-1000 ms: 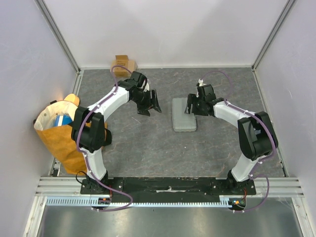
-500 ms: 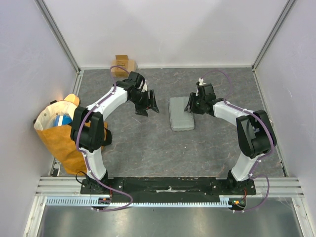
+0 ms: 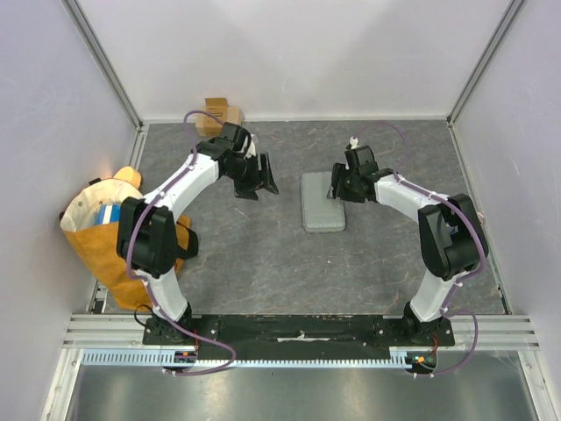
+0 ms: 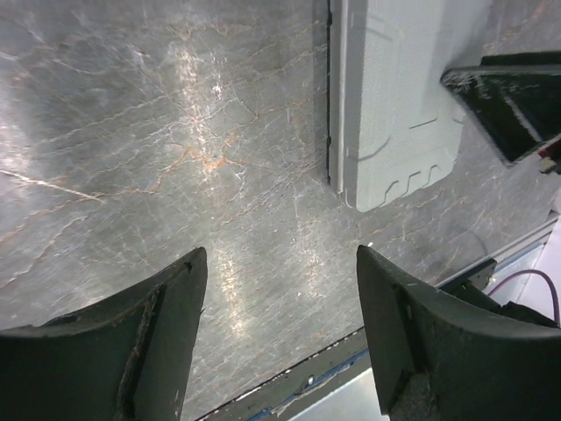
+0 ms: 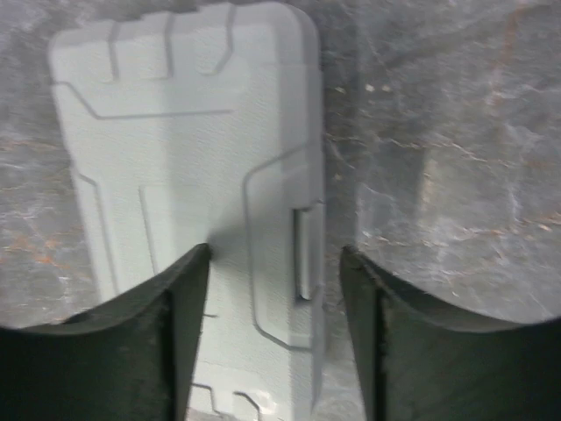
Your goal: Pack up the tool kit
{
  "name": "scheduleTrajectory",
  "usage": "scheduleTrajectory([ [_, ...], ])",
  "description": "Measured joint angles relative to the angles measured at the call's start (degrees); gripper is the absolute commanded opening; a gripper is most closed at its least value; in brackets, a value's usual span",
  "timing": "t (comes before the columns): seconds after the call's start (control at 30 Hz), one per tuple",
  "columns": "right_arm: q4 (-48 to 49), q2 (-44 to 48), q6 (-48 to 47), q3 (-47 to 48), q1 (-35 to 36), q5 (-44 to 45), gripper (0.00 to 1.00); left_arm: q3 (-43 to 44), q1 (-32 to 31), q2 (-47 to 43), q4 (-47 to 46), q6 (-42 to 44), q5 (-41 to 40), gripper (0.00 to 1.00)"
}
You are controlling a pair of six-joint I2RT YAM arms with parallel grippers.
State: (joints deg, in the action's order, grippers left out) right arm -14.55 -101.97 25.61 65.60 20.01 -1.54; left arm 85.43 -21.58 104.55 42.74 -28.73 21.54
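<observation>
The tool kit's flat grey case [image 3: 323, 203] lies closed on the dark stone table, near the middle. My right gripper [image 3: 342, 187] stands open over the case's far right edge. In the right wrist view the case [image 5: 175, 149] fills the left half. There the right gripper [image 5: 274, 256] straddles the edge by the latch [image 5: 304, 250], one finger over the lid, the other over bare table. My left gripper [image 3: 257, 180] hangs open left of the case with nothing between its fingers. In the left wrist view the left gripper [image 4: 280, 263] is over bare table and the case [image 4: 394, 105] is upper right.
A small brown cardboard box [image 3: 221, 115] sits at the back left corner. A yellow-orange bag [image 3: 103, 241] with something blue inside slumps against the left wall. White walls enclose the table on three sides; its front edge [image 4: 342, 360] shows in the left wrist view.
The case has slid slightly to the left with the right gripper at its edge, and that gripper's jaws stand narrower. The left gripper has drawn back toward the far left.
</observation>
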Motion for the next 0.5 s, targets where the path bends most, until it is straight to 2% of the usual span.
scheduleTrajectory([
  [0.1, -3.8, 0.6, 0.3, 1.0, 0.4, 3.9, 0.91, 0.0, 0.3, -3.5, 0.0, 0.9, -2.5, 0.84],
  [0.17, -7.5, 1.8, 0.0, 2.1, 0.4, 7.3, 0.98, 0.0, 0.4, -7.0, 0.0, 1.6, -5.1, 0.87],
  [0.33, -13.7, 11.3, -0.8, 5.3, 0.4, 15.9, 0.98, 0.0, 0.5, -17.9, 0.0, 4.0, -10.7, 0.88],
  [0.5, -17.2, 28.9, -0.7, 5.6, 0.4, 23.2, 0.98, -0.6, 0.5, -29.0, 0.8, 5.6, -13.5, 0.88],
])
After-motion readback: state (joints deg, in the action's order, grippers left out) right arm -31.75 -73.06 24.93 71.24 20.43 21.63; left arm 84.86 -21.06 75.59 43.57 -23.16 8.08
